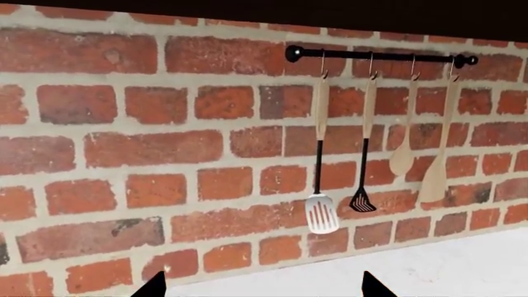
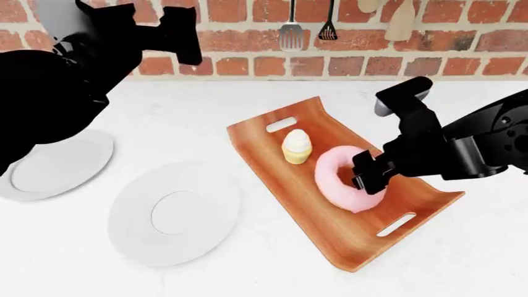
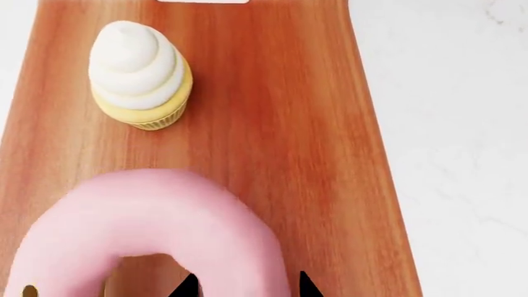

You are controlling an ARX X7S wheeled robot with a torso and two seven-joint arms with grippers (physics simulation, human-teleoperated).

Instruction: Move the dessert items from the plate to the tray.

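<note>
The pink-iced donut (image 2: 337, 179) lies on the wooden tray (image 2: 268, 154), with the yellow cupcake (image 2: 296, 146) standing upright beside it toward the far handle slot. My right gripper (image 2: 365, 178) straddles the donut's right-side rim. In the right wrist view the fingertips (image 3: 189, 286) bracket the donut (image 3: 148, 210), the gripper (image 3: 246, 286) shut on it; the cupcake (image 3: 140, 74) and tray (image 3: 313, 124) lie beyond. My left gripper (image 2: 188, 36) is raised near the brick wall. In its wrist view the gripper (image 1: 264, 286) is open with nothing in it.
Two bare white plates rest on the white counter, one (image 2: 173, 213) left of the tray and one (image 2: 58, 162) farther left under my left arm. A brick wall (image 1: 165, 148) behind carries a rail of hanging utensils (image 1: 322, 213).
</note>
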